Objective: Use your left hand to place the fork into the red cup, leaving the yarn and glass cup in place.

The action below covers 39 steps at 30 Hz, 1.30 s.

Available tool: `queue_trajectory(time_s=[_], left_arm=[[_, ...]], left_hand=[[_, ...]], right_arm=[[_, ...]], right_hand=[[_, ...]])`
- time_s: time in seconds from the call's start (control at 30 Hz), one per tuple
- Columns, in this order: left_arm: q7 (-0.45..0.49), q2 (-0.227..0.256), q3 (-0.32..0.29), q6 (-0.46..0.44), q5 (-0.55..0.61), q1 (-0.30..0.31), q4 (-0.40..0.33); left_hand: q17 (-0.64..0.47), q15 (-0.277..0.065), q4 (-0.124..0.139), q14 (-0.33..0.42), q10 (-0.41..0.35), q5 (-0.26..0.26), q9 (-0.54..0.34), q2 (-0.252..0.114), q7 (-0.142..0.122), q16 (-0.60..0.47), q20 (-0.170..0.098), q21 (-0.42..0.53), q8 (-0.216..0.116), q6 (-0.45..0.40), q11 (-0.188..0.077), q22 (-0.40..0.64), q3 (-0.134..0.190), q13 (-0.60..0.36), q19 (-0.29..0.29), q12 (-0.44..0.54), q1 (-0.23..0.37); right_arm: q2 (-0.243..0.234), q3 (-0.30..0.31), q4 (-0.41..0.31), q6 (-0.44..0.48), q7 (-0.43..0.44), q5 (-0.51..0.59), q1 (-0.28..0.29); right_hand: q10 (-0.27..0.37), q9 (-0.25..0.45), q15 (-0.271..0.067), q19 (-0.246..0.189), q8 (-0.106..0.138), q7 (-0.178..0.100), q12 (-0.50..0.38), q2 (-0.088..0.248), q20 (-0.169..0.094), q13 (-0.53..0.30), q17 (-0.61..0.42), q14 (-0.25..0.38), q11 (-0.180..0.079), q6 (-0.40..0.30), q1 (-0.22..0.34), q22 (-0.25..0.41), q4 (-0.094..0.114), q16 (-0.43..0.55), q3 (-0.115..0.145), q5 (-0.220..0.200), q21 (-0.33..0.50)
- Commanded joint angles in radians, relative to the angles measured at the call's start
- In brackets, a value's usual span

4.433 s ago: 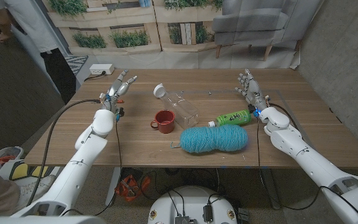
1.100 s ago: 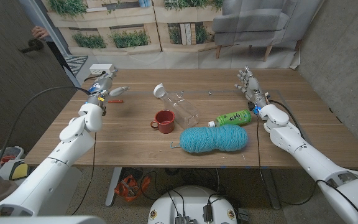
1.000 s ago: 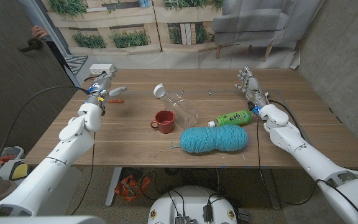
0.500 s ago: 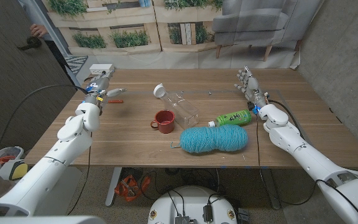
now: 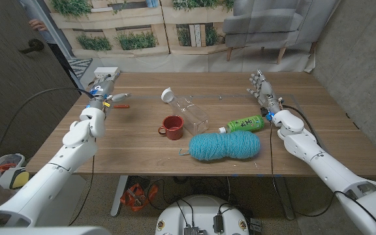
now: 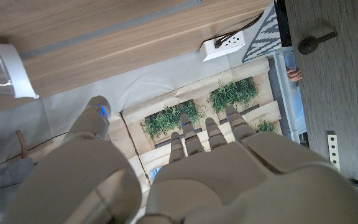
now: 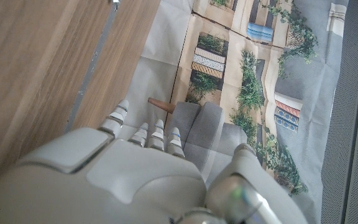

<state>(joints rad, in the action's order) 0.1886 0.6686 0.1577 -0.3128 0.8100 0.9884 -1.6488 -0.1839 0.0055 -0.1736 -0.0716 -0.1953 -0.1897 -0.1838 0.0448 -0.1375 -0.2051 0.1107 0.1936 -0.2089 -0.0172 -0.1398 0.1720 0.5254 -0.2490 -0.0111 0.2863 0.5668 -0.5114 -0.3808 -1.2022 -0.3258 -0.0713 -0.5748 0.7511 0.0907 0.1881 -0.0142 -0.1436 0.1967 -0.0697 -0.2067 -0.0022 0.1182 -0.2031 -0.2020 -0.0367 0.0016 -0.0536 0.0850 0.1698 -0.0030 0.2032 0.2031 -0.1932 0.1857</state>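
The fork [image 5: 120, 106], small with an orange-red handle, lies on the table near its far left part. My left hand [image 5: 101, 93] is just to the left of it, fingers stretched out and holding nothing. The red cup [image 5: 172, 126] stands upright at the middle of the table. Behind it the glass cup [image 5: 189, 110] lies on its side, and its white rim [image 6: 9, 64] is visible in the left wrist view. The teal yarn [image 5: 224, 146] lies to the right of the red cup. My right hand [image 5: 264, 92] stands at the far right with fingers spread and empty.
A green bottle [image 5: 243, 123] lies between the yarn and my right hand. A white power strip [image 5: 107, 72] sits at the far left corner of the table, also visible from the left wrist [image 6: 224, 43]. A person's hand [image 5: 36, 25] shows by a dark door at top left.
My left arm has swung outward to the left since the oldest frame, and the hand has drifted slightly toward the table's far left corner. The person's hand by the door moved up.
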Motion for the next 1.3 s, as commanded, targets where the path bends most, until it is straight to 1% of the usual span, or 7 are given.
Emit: queue_trajectory(time_s=[0.03,0.2,0.3,0.7,0.83,0.93,1.3], left_arm=[[0.024,0.005,0.029,-0.013,0.057,-0.030,0.038],[0.030,0.003,0.032,-0.021,0.071,-0.034,0.045],[0.028,0.009,0.036,-0.019,0.079,-0.038,0.051],[0.014,0.031,0.061,-0.024,0.132,-0.057,0.060],[0.008,0.035,0.068,-0.022,0.141,-0.062,0.064],[-0.004,0.038,0.070,-0.020,0.142,-0.063,0.062],[-0.029,0.043,0.067,-0.013,0.135,-0.067,0.065]], left_hand=[[-0.002,0.005,0.003,0.006,-0.005,-0.004,-0.004,-0.001,0.003,-0.005,0.002,0.010,-0.008,-0.006,-0.001,0.004,0.006,-0.002,0.012,0.000,0.014],[-0.002,0.006,0.005,0.014,-0.012,-0.008,-0.005,-0.013,0.006,-0.006,0.003,0.011,-0.008,-0.012,-0.001,0.003,0.009,-0.004,0.023,0.000,0.041],[-0.001,0.000,0.005,0.015,-0.016,-0.008,-0.005,-0.013,0.001,-0.006,-0.002,0.011,-0.009,-0.016,-0.007,0.003,0.008,-0.005,0.025,0.001,0.048],[-0.001,0.000,0.007,0.018,-0.021,-0.008,-0.005,-0.016,0.006,-0.004,0.000,0.008,-0.007,-0.018,-0.006,0.003,0.004,-0.006,0.028,0.000,0.074],[-0.001,-0.006,0.006,0.019,-0.026,-0.008,-0.005,-0.023,-0.002,-0.003,-0.007,0.007,-0.008,-0.023,-0.015,0.003,0.005,-0.007,0.031,0.000,0.089],[-0.001,-0.001,0.005,0.019,-0.024,-0.006,-0.005,-0.033,0.004,-0.003,-0.003,0.006,-0.006,-0.020,-0.010,0.003,0.009,-0.008,0.031,-0.001,0.104],[0.000,-0.003,0.002,0.027,-0.037,0.001,-0.006,-0.054,-0.001,-0.004,-0.003,0.004,-0.008,-0.027,-0.002,0.003,0.018,-0.010,0.031,0.001,0.144]], right_arm=[[-0.004,0.000,-0.005,0.007,0.009,0.005,-0.002],[-0.002,0.000,-0.004,0.008,0.013,0.007,-0.004],[-0.002,-0.002,0.000,0.003,0.013,0.011,-0.005],[-0.005,-0.005,-0.003,-0.012,0.033,0.035,-0.006],[-0.009,-0.004,-0.008,-0.013,0.040,0.039,-0.005],[-0.012,-0.003,-0.009,-0.010,0.040,0.039,-0.004],[-0.012,-0.004,-0.002,-0.015,0.037,0.040,-0.007]], right_hand=[[0.007,0.005,-0.004,-0.001,0.004,-0.007,0.001,0.007,0.009,-0.002,-0.003,0.001,0.002,-0.006,0.003,0.002,-0.006,0.006,0.000,-0.001,0.005],[0.008,0.005,-0.004,-0.002,0.004,-0.007,0.000,0.008,0.009,-0.002,-0.003,0.000,0.000,-0.006,0.003,0.002,-0.007,0.005,0.000,-0.001,0.005],[0.007,0.005,-0.004,-0.002,0.004,-0.007,0.001,0.008,0.009,-0.002,-0.003,0.000,-0.004,-0.006,0.003,0.002,-0.007,0.005,0.000,-0.001,0.005],[0.011,0.005,-0.016,-0.003,0.005,-0.007,-0.001,0.008,0.007,-0.002,-0.003,0.006,-0.003,-0.008,0.003,0.002,-0.009,0.007,-0.001,-0.001,0.005],[0.014,0.005,-0.016,0.000,0.005,-0.007,-0.002,0.008,0.006,-0.002,-0.003,0.004,-0.004,-0.010,0.004,0.002,-0.009,0.006,-0.001,-0.001,0.004],[0.015,0.005,-0.016,0.001,0.006,-0.007,-0.002,0.008,0.004,-0.002,-0.003,0.004,-0.004,-0.012,0.004,0.002,-0.010,0.006,-0.001,-0.001,0.004],[0.015,0.005,-0.019,0.002,0.006,-0.007,-0.002,0.008,0.003,-0.002,-0.003,0.003,-0.005,-0.013,0.004,0.002,-0.011,0.006,-0.001,0.000,0.003]])
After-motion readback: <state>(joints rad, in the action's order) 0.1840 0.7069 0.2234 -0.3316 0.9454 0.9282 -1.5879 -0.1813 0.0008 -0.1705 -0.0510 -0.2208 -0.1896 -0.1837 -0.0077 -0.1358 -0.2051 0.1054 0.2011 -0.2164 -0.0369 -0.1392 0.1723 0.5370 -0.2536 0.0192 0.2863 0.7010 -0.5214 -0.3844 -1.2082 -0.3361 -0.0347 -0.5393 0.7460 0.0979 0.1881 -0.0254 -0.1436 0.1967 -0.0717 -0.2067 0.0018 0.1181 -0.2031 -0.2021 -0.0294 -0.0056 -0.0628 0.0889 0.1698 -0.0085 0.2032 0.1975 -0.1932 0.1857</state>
